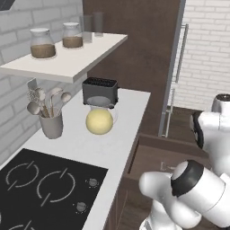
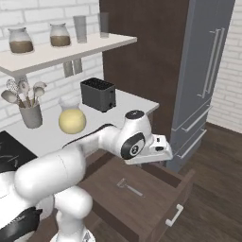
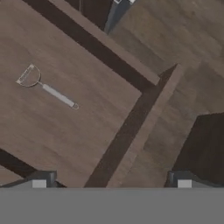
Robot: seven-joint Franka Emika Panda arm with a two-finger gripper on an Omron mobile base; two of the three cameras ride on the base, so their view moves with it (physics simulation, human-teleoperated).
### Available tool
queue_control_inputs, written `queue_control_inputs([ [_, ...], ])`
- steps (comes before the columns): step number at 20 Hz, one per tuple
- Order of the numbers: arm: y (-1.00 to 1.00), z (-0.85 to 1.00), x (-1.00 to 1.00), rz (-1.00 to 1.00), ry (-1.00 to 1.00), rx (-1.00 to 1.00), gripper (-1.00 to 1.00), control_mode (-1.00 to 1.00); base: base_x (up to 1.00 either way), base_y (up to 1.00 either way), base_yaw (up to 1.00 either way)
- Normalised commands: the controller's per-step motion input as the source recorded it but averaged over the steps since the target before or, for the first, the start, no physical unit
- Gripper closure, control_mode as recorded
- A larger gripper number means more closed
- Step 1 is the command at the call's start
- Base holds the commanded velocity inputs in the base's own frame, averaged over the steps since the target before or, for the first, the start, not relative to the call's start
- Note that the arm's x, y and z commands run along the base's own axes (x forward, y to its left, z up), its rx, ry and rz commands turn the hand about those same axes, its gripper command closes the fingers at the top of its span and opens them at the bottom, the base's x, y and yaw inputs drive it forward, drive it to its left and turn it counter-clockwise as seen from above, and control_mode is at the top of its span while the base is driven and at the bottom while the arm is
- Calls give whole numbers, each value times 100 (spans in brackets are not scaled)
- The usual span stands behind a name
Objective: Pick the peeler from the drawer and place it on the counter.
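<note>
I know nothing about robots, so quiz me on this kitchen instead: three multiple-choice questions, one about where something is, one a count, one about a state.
1. Where does the peeler lie?
A. on the counter
B. on the floor of the drawer
C. on the shelf

2. How many jars stand on the shelf?
A. two
B. four
C. none

3. How is the gripper set?
A. shut on the peeler
B. open, above the drawer
C. shut on a spoon

Answers: 1 B, since it rests alone on the brown wood inside. 2 A, both jars have brown contents. 3 B, its fingertips stand wide apart and the peeler lies off to one side.
</note>
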Motion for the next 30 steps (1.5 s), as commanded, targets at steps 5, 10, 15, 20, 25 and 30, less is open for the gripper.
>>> queue_control_inputs([
  [5, 19, -49, 71, 42, 37, 9, -100, -100, 0, 0, 0],
  [10, 16, -27, 43, 34, 18, 2, -100, -100, 0, 0, 0],
  [15, 0, 0, 19, 26, 2, 14, -100, -100, 0, 0, 0],
  [20, 13, -32, -9, 18, 5, 10, -100, -100, 0, 0, 0],
  [25, 44, -58, -12, 13, 8, 0, -100, -100, 0, 0, 0],
  [30, 37, -50, -3, 3, -8, 0, -100, -100, 0, 0, 0],
])
